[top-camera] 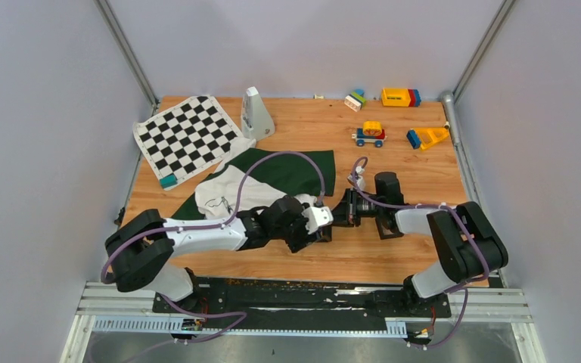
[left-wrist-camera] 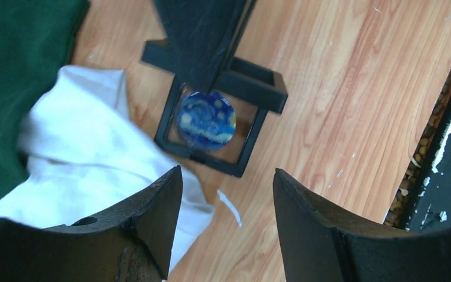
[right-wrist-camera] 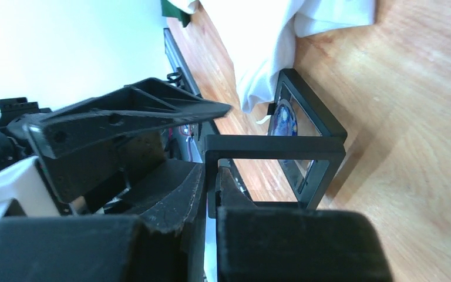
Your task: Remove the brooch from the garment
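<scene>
The garment lies crumpled at table centre-left; its white body and green sleeve fill the left of the left wrist view. A black square frame case stands open beside it, with a round blue-and-yellow disc lying in its base. No tiny gold brooch piece shows. My right gripper is shut on the raised lid frame of the case. My left gripper is open and empty just above the table, in front of the case and next to the white cloth.
A chequered mat and a white pyramid-shaped object sit at the back left. Toy blocks and a toy car lie at the back right. A small white sliver lies on the wood. The table's near edge is close.
</scene>
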Motion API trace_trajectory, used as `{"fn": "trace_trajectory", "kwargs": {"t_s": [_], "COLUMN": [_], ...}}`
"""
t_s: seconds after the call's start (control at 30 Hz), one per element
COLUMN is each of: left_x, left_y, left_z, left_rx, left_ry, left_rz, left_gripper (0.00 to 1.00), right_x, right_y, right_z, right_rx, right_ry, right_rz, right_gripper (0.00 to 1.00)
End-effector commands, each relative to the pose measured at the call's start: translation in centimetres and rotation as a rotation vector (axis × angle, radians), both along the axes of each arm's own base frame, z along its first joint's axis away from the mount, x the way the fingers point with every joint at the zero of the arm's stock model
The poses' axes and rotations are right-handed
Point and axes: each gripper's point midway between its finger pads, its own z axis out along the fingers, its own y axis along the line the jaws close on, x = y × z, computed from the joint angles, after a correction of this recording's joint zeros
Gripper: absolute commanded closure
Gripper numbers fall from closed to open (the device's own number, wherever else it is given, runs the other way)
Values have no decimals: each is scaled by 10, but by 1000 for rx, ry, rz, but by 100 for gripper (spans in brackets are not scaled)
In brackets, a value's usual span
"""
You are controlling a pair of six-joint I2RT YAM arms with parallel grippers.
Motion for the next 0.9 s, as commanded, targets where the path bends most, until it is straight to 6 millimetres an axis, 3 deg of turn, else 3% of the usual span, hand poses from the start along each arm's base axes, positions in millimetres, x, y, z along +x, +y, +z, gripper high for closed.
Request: {"fn": "trace_trajectory", "kwargs": {"t_s": [0.0, 0.1, 0.37, 0.57, 0.87], "left_x": [18, 30, 40, 44, 51], "left_y": [7, 22, 30, 30, 36], "left_z": [38, 44, 44, 36, 35], "left_rx": [-170, -212, -247, -234, -232], "left_ry": [22, 49, 94, 152, 163], "left_rz": [91, 151, 240, 253, 297], "left_gripper": [36, 40, 46, 49, 51], "right_x": [17, 23, 38, 43, 40], "right_y": [-6, -10, -15, -16, -13], "right_z": [0, -2, -9, -10, 0], "right_rx": [-98, -154, -298, -394, -526], "right_ry": [-60, -62, -59, -76, -163], "right_rz": [-48, -79, -134, -159, -177], "right_gripper": [100, 100, 96, 57, 58]}}
